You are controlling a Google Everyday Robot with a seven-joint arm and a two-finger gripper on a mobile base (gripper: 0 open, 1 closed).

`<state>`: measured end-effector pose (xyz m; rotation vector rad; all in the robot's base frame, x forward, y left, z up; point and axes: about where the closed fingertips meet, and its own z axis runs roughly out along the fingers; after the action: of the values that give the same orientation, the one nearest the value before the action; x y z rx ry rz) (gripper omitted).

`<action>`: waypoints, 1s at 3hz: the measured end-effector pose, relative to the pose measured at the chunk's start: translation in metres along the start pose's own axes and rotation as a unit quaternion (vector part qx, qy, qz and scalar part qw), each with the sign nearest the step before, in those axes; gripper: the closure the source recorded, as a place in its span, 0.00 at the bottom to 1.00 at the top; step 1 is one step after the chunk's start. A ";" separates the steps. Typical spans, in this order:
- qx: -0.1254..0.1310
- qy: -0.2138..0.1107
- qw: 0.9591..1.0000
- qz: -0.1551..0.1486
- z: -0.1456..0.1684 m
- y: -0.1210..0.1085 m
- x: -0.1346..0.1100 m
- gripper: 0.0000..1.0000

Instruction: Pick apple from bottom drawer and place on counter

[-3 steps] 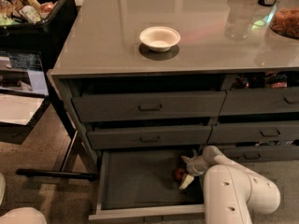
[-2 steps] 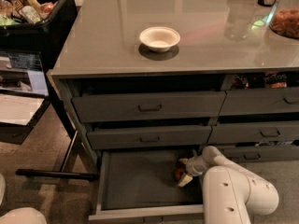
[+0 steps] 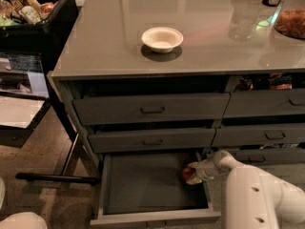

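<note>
Over the last second the pincer (image 3: 193,174) has risen a little inside the bottom drawer (image 3: 143,187), its fingers closing on the apple (image 3: 186,174); nothing else has shifted.

At the far left a black bin (image 3: 45,20) of groceries stands beside the cabinet, lower than the worktop (image 3: 105,42). On the glossy grey worktop a white bowl (image 3: 162,38) sits upright, about midway across and towards the near edge. Below it, the two handled drawers (image 3: 152,111) of the left column are almost shut.

The bottom drawer is pulled well out towards the near side. Its flat dark floor is bare on the left and in the middle. The apple lies on that floor in the far right corner, close to the right wall. The pincer is down in the same corner, right against the apple from the right side. Whether it has gripped the fruit or merely touches it I cannot tell.

The white arm (image 3: 259,194) runs from the pincer to the lower right, crossing in front of the right column of drawers (image 3: 267,135). At the far right of the worktop stands a dish of brownish food (image 3: 290,22).
</note>
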<state>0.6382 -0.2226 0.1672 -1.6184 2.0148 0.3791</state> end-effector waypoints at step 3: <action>0.078 -0.032 0.993 -0.087 -0.184 0.037 -0.046 1.00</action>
<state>0.5689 -0.2718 0.3407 -1.6461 1.7932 0.2018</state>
